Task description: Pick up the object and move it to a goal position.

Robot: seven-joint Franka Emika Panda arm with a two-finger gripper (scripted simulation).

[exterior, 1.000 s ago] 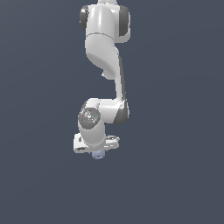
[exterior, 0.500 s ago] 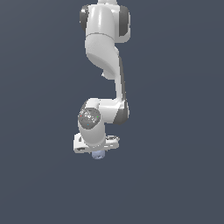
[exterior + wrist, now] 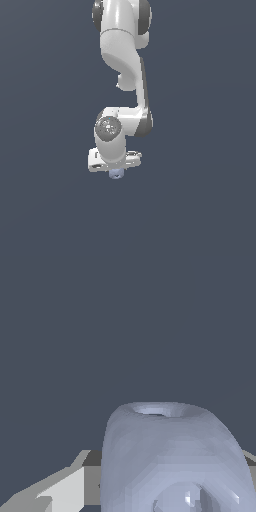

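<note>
— Any brand, label or writing to read?

— None legible on the white arm (image 3: 122,60) or on the object (image 3: 116,173); the wrist view shows only a ring-shaped mark on the pale lavender block's face.

— Where is the block?

— Right under the gripper (image 3: 116,171), peeking out below the hand against the plain dark backdrop.

— And the fingers (image 3: 60,491)?

— They clamp the block.
</note>
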